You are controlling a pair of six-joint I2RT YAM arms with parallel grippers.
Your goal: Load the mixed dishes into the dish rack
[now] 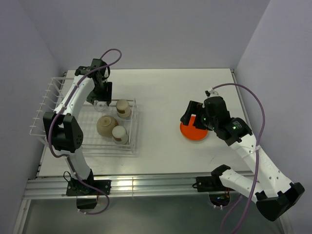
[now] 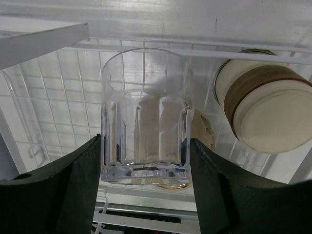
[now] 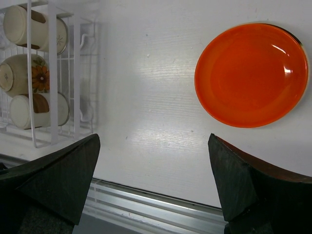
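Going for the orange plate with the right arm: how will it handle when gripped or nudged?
The orange plate looks glazed, with bright highlights, so probably slippery to pinch. It lies flat on the table with a low rim, so a nudge likely slides it rather than tips it. It looks stiff and likely breakable.

Plate glossy orange; glass clear; cups cream, brown-banded; bowl orange flower motif; rack white.
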